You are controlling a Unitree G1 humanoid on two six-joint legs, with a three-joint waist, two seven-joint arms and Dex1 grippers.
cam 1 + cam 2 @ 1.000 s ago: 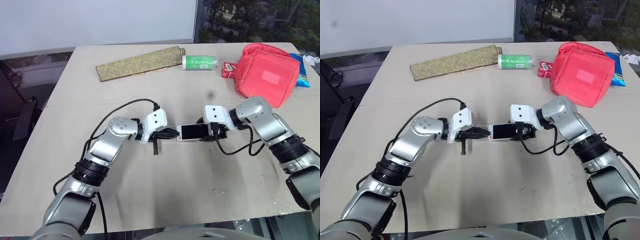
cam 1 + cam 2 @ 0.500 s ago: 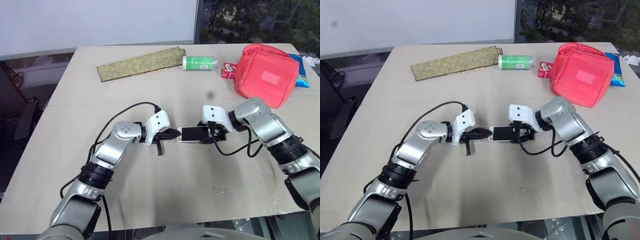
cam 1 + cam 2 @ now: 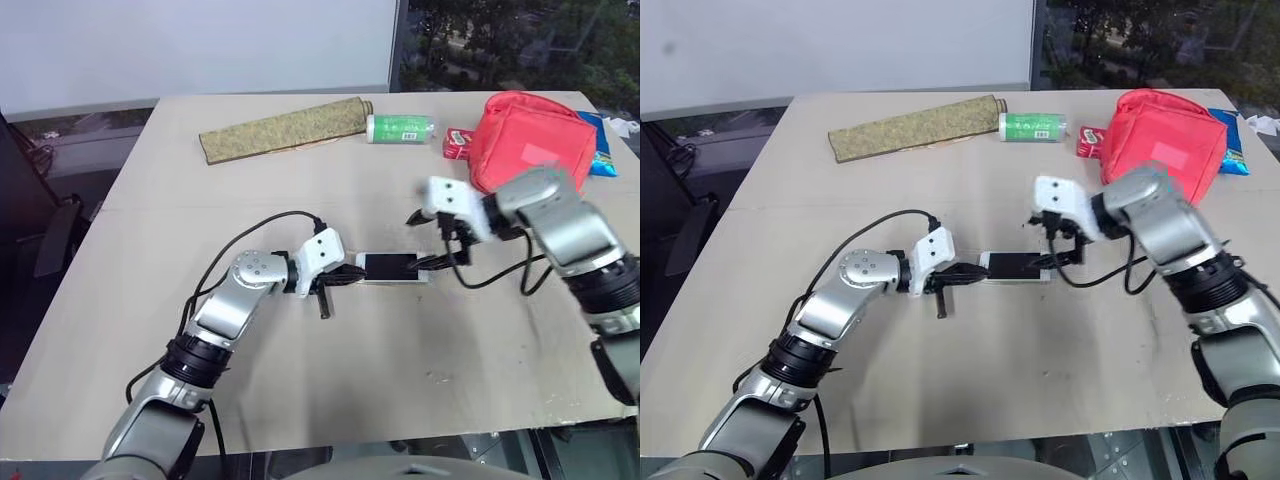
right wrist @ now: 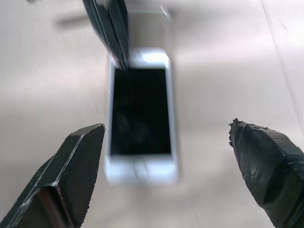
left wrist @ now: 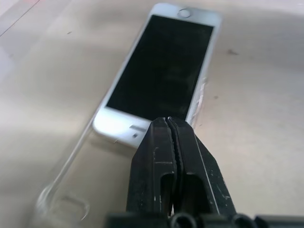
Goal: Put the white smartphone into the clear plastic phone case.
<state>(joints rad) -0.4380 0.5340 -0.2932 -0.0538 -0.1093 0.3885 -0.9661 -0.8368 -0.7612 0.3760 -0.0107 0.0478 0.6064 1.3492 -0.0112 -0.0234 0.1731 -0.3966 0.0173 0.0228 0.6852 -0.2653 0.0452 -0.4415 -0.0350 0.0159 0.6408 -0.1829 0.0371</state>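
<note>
The white smartphone point(image 3: 392, 267) lies screen-up in the middle of the table. In the left wrist view it point(image 5: 161, 71) rests on the clear plastic phone case point(image 5: 76, 183), whose see-through edge and rounded corner stick out past the phone's near end. My left gripper point(image 3: 352, 274) is shut, and its black fingertips point(image 5: 170, 124) touch that near end of the phone. The right gripper point(image 3: 446, 243) hangs open above the phone's other end and holds nothing. The right wrist view has its wide-apart fingers point(image 4: 80, 161) on either side of the phone point(image 4: 140, 111) below.
Along the table's far edge lie a long olive fabric roll point(image 3: 285, 127), a green bottle point(image 3: 400, 126) on its side, a small red-and-white box point(image 3: 459, 141), a red pouch point(image 3: 525, 135) and a blue packet point(image 3: 603, 150). A black cable loops from my left wrist.
My right gripper opened wide, let go of the phone's end, and rose up. The left gripper stayed shut at the phone's other end. The phone lies where it was.
</note>
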